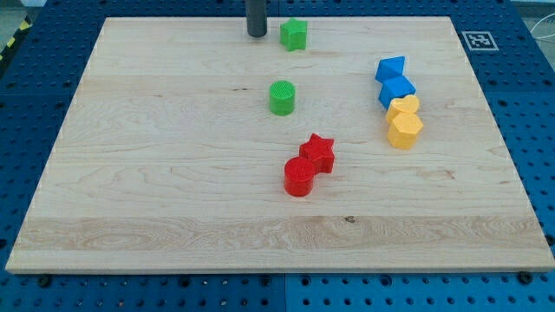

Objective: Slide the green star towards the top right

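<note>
Eight blocks on the wooden surface [173, 173]; no containers. Landmark: green star [294, 35], near the surface's top edge. My tip [257, 35]: just beside the star at the view's left, a narrow gap visible; a plain rod, no fingers. Green cylinder [282, 98]: below the star. Red star [318, 152] touching red cylinder [299, 177]: further below. Two blue blocks [390, 68], [397, 89], yellow heart [402, 107], yellow hexagon [405, 130]: a touching column, lower right of the star.

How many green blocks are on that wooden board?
2. The green star sits near the view's top, just right of my tip; the green cylinder stands below it, mid-board. None seem hidden.
</note>
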Action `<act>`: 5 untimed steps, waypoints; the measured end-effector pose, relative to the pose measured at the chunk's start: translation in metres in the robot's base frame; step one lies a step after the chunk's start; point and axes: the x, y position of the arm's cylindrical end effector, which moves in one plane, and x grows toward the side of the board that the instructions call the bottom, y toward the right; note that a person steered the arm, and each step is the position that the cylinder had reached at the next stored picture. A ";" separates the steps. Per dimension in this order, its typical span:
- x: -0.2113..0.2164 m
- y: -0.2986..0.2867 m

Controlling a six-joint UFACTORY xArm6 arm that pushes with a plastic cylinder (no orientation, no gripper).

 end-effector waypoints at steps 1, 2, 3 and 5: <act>0.000 0.034; 0.000 0.081; 0.000 0.084; 0.033 0.059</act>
